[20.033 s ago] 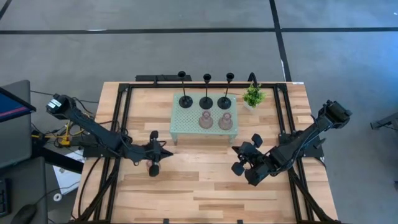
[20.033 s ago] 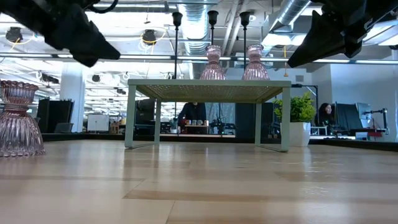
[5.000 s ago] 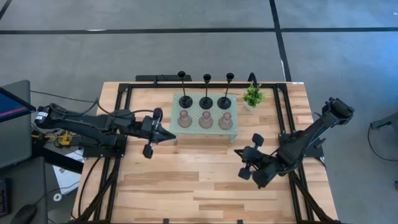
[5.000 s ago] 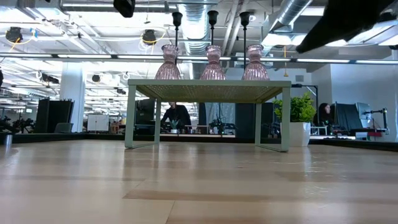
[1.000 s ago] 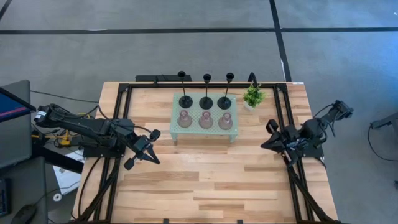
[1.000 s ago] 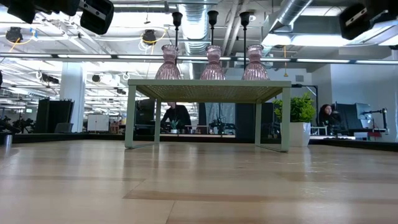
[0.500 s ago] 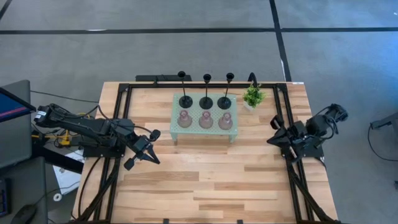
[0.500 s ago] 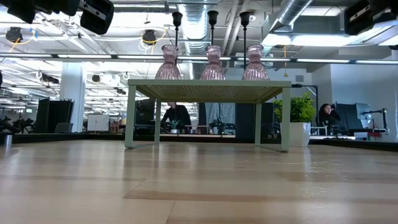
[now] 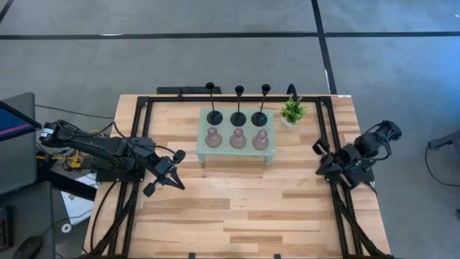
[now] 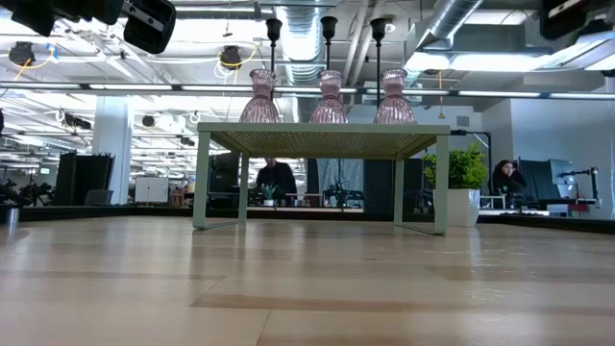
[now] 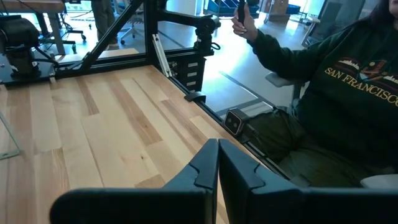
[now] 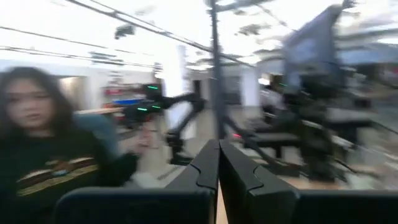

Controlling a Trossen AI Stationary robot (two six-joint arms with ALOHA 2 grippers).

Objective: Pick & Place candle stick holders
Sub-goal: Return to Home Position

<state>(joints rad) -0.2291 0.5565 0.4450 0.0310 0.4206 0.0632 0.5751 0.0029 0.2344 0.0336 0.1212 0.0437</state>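
All 6 candle stick holders (image 9: 238, 128) sit on green shelf (image 9: 203, 147) mid-bench (image 9: 237, 208): 3 black holders (image 9: 238, 117) in back row, 3 pink glass holders (image 9: 238, 139) in front, each lined up with a black one. Off the shelf: left hand (image 11: 218, 149) fingers together, over bench left of shelf; right hand (image 12: 218, 148) fingers together, at bench's right edge.

The only wording that can be read is "SAN FRANCISCO", in pale arched capitals across the chest of a person's dark sweatshirt (image 11: 348, 81), running up to the picture's edge. That person sits beyond the left gripper (image 11: 218, 144), past the edge of the tabletop (image 11: 112, 124). Ahead of the right gripper (image 12: 218, 144) a chest print (image 12: 53, 171) shows, too blurred to read.
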